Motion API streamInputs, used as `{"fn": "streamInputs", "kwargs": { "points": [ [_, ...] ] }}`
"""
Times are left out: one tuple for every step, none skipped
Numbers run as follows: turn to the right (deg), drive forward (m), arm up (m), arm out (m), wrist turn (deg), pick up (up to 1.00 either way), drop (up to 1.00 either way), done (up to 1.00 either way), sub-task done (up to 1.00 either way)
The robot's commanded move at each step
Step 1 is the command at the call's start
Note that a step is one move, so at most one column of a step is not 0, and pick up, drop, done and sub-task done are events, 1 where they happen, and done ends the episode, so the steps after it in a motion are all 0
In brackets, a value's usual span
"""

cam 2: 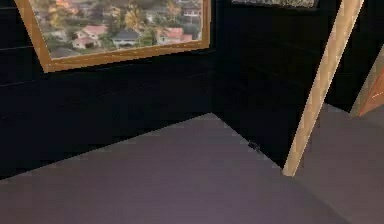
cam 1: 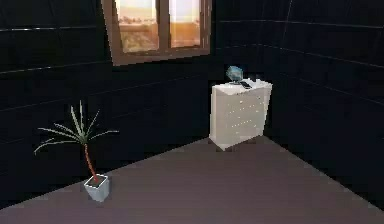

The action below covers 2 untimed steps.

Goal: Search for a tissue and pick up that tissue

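A white chest of drawers (cam 1: 240, 113) stands against the dark wall in the room's far corner, in the forward view's right half. On its top sit a small teal-grey object (cam 1: 235, 72), a dark flat thing (cam 1: 245, 86) and a small pale item (cam 1: 256, 81); I cannot tell what any of them is.
A potted plant with long thin leaves (cam 1: 84, 147) stands in a pale pot (cam 1: 96, 187) on the floor at the forward view's left. A wood-framed window (cam 1: 160, 28) is above. In the arm side view a window (cam 2: 115, 30) and a leaning wooden post (cam 2: 320, 90) stand over bare grey-brown floor (cam 2: 170, 175).
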Motion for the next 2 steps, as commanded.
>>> {"fn": "streamInputs", "kwargs": {
  "points": [
    [45.0,0.0,0.0,0.0,0.0,0.0,0.0,0.0,0.0],
    [45.0,0.0,0.0,0.0,0.0,0.0,0.0,0.0,0.0]
  ]
}}
